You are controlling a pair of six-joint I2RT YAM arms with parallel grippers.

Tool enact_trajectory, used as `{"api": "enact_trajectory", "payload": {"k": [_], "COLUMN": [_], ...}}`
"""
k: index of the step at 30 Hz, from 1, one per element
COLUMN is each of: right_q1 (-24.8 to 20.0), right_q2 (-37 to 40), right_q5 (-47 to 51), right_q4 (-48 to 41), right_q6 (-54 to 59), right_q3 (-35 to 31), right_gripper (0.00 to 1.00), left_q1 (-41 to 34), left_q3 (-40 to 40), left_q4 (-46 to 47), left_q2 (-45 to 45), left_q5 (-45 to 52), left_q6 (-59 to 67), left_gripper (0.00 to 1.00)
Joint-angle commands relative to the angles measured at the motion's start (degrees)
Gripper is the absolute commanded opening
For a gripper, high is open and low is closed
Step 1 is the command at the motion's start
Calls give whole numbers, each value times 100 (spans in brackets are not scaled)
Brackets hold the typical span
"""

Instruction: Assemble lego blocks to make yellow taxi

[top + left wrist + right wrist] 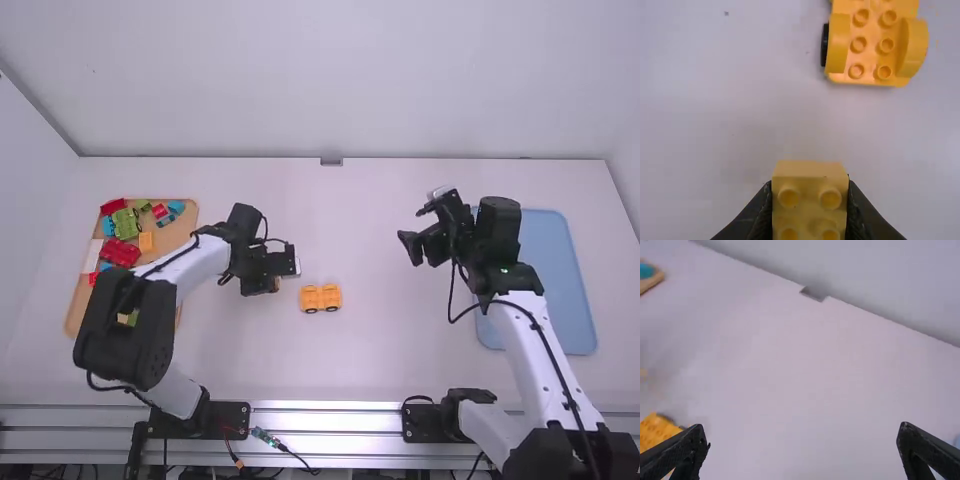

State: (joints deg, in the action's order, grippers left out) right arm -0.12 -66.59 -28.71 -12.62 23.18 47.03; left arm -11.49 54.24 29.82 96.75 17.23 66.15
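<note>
Gripping a small yellow block (810, 197) in the left pincer (272, 284), with fingers closed snugly on two opposite sides. Holding it just to the left of a yellow wheeled base (320, 298), apart from it; can't tell whether touching the white surface (370, 370) or just above. Have that base standing on black wheels near the middle, with studs facing up. Holding nothing in the right pincer (413, 226), spread wide, well apart to the right of the base. Also have a wooden tray (188, 210) of coloured blocks (122, 252) at far left, partly hidden by the left arm, and a blue tray (555, 280) at far right, partly hidden by the right arm
</note>
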Motion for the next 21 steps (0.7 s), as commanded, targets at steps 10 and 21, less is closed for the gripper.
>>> {"api": "enact_trajectory", "payload": {"k": [10, 21], "right_q1": [-26, -28], "right_q2": [-90, -1425], "right_q5": [-1604, -2299], "right_q4": [955, 1725], "right_q6": [1764, 2068], "right_q3": [-890, -1128], "right_gripper": [100, 99], "left_q1": [-15, -11], "left_q3": [-122, -463], "left_q4": [-55, -496], "left_q2": [546, 546], "left_q5": [291, 420], "left_q6": [527, 525], "left_gripper": [6, 99]}}
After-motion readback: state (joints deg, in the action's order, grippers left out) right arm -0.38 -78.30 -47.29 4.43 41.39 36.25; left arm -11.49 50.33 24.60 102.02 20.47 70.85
